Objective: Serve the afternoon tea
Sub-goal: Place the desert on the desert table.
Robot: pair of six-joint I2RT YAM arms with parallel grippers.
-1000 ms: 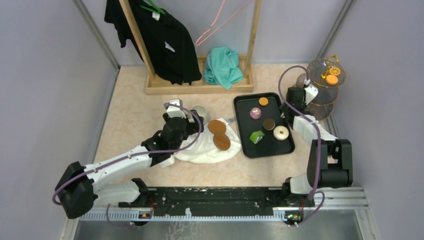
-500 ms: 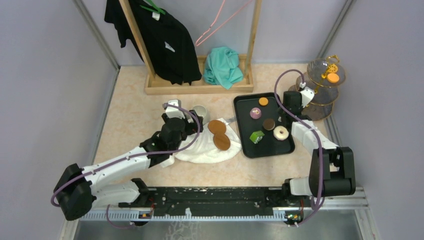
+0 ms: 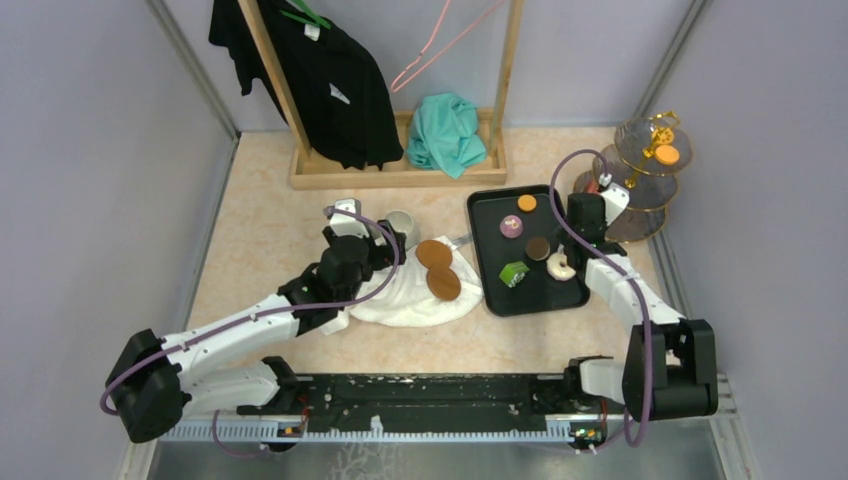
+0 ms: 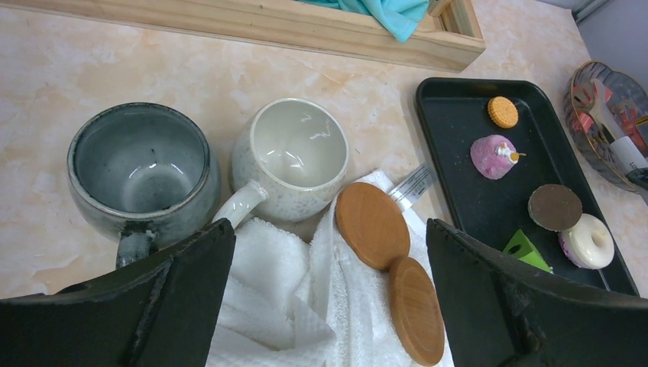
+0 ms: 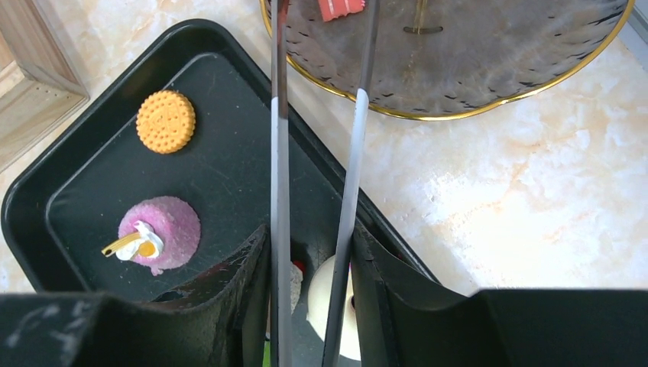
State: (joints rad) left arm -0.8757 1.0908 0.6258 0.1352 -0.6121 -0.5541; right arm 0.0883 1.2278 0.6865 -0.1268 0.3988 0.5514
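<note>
The glass three-tier stand (image 3: 648, 190) stands at the far right with an orange disc (image 3: 667, 155) on its top tier. My right gripper (image 3: 583, 215) is shut on metal tongs (image 5: 278, 153). Their tips reach over the stand's bottom tier (image 5: 489, 69), beside a red piece (image 5: 340, 8). An orange biscuit (image 5: 166, 121), a pink sweet (image 5: 159, 233), a brown disc (image 3: 538, 248), a white doughnut (image 3: 560, 266) and a green piece (image 3: 514, 273) lie on the black tray (image 3: 490, 290). My left gripper (image 4: 328, 260) is open above a white towel (image 4: 275, 306), just short of the grey mug (image 4: 141, 164).
A white mug (image 4: 294, 157) stands beside the grey one. Two wooden discs (image 4: 372, 225) lie on the towel. A wooden clothes rack (image 3: 400, 175) with a black garment and a teal cloth (image 3: 445, 130) stands at the back. Walls close in both sides.
My right gripper has drawn back with the tongs from the stand's upper tiers towards the tray. The left arm has barely moved.
</note>
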